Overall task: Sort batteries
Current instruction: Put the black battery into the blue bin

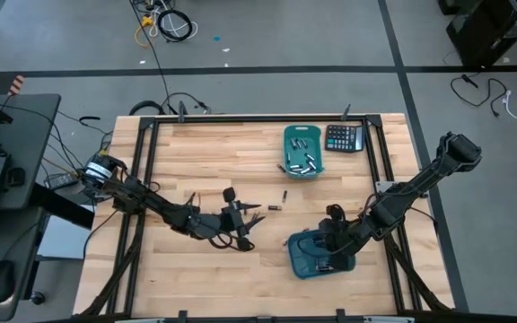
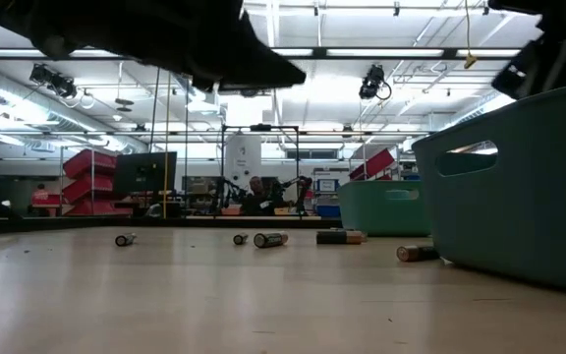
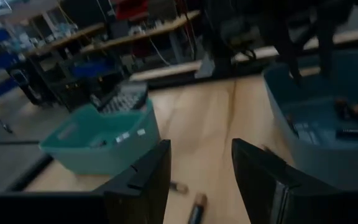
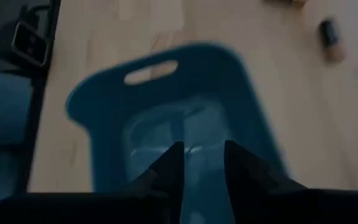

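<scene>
right gripper (image 4: 201,158) fingers parted, empty, over near teal bin (image 1: 300,262) | left gripper (image 3: 201,171) fingers spread, empty, above worktop (image 1: 205,161) | loose batteries (image 1: 275,207) between bins

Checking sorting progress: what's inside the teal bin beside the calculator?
The far teal bin holds several silvery-grey batteries lying loose. Their exact number cannot be told.

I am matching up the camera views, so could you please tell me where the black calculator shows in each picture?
High view: the black calculator lies at the table's far edge, right beside the far teal plastic bin.
Low view: not visible.
Left wrist view: a blurred dark keypad behind that far teal bin, probably the calculator.
Right wrist view: not in it.
Shared landmark: the far teal bin.
</scene>
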